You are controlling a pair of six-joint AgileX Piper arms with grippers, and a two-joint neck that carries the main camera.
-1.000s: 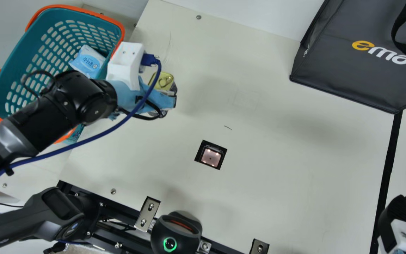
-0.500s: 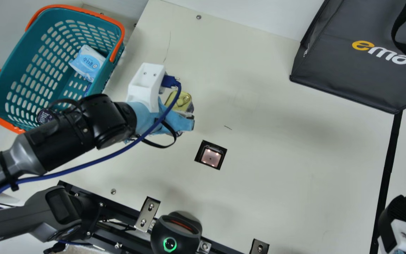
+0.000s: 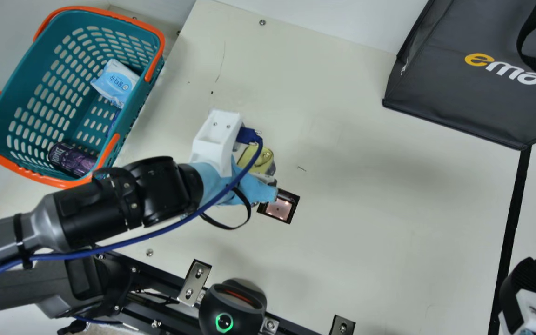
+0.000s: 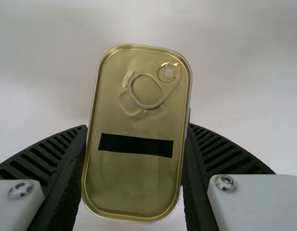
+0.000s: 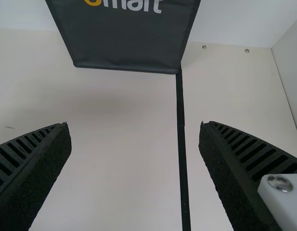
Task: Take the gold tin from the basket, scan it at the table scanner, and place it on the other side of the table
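Gold tin [image 3: 259,160]: smooth shiny metal, rounded-rect lid [image 4: 134,178] w/ ring-pull [image 4: 170,83] & flat blk strip [image 4: 135,145] across. It's near the table scanner [image 3: 279,208], clamped in L gripper [image 3: 265,180] btwn ribbed fingers [image 4: 52,156]. L wrist view: long axis approx along fingers, slight tilt, ring end past tips. R gripper [image 3: 527,281]: spread wide.

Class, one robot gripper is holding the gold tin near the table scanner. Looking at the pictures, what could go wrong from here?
The rounded, rectangular gold metal tin is pinched between its long sides by the black left gripper, so it might pivot or slip. It isn't squarely over the lit, black-framed square scanner, so a scan there could fail. The long blue cable loops loosely over the gripper and might snag.
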